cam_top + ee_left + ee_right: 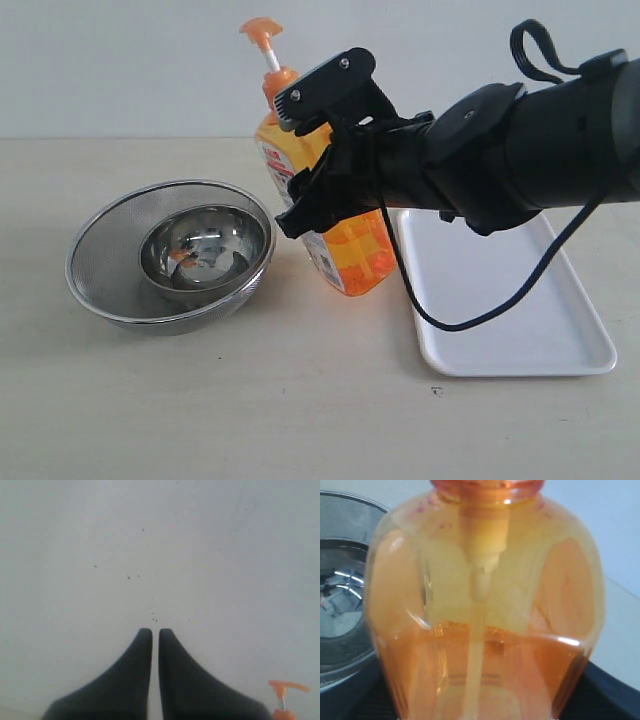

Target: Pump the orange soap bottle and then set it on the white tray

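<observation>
right claw (292, 165) clamped on bottle (355, 255) | bottle tilted, pump up, between bowl (205, 245) at left and tray (520, 300) at right, just beside tray | left claw (155, 632) narrow, empty

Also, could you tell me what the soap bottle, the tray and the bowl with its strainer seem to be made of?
The orange soap bottle looks like glossy translucent plastic: liquid and tube show through. The white tray seems smooth plastic, with a faint sheen. The bowl appears polished steel, mirror-like; the strainer around it looks like fine metal mesh.
</observation>
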Robot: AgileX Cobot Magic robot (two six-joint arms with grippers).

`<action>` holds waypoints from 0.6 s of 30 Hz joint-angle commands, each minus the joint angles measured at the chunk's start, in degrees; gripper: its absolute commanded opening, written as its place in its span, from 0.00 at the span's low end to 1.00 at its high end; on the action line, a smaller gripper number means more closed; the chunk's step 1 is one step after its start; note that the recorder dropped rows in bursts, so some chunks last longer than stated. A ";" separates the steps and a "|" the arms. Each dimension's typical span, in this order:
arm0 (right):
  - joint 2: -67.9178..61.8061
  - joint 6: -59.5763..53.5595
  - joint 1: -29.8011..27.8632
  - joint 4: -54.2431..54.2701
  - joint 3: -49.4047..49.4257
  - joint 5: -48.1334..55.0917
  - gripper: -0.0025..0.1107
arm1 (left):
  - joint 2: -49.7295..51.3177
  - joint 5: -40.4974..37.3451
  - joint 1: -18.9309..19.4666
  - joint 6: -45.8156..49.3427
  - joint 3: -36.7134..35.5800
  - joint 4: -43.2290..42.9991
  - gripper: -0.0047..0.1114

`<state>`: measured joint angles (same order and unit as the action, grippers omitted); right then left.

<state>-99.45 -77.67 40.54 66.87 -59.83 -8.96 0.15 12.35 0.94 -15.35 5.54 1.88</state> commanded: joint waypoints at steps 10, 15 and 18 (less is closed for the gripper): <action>0.78 14.22 0.10 -19.95 -0.88 -4.01 0.02 | 3.82 -2.58 0.15 -0.49 2.54 -1.28 0.08; -0.89 20.60 0.10 -26.72 -0.88 -6.26 0.02 | 5.47 -3.60 0.15 -0.49 4.32 -3.38 0.08; -2.57 25.04 0.10 -30.59 -0.88 -6.80 0.02 | 6.58 -3.60 0.15 -0.49 4.93 -3.38 0.08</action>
<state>-101.74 -56.31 40.54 40.82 -59.83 -11.33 5.78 9.26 0.94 -15.35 9.69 -1.02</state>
